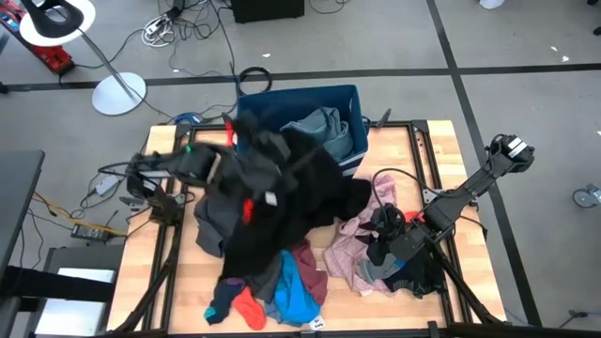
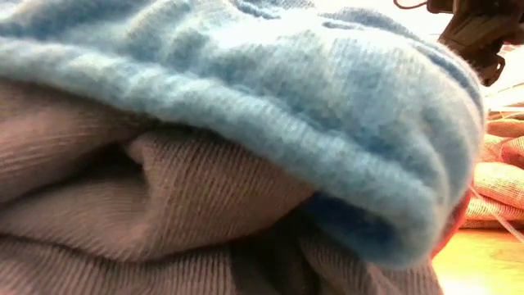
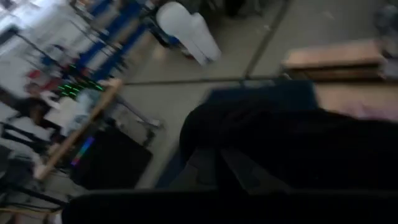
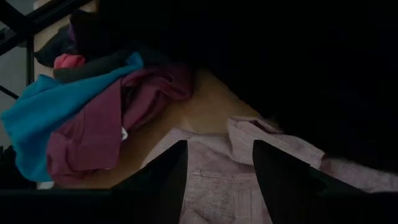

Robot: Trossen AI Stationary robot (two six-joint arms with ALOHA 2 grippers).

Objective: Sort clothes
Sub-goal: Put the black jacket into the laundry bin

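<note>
While the left gripper point(image 1: 228, 161) lifts a pinched black garment point(image 1: 291, 192), the right gripper point(image 1: 377, 252) hovers spread

Overhead camera sees my whole table point(image 1: 437, 131); the low one is pressed against bright blue fabric point(image 2: 311, 106), which my right wrist shares.

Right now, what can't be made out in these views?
- Left gripper: high view, buried in the black garment; left wrist view blurred.
- Most of the table: low view, blocked by a blue knit against the lens.
- Bin contents: mostly covered.
</note>
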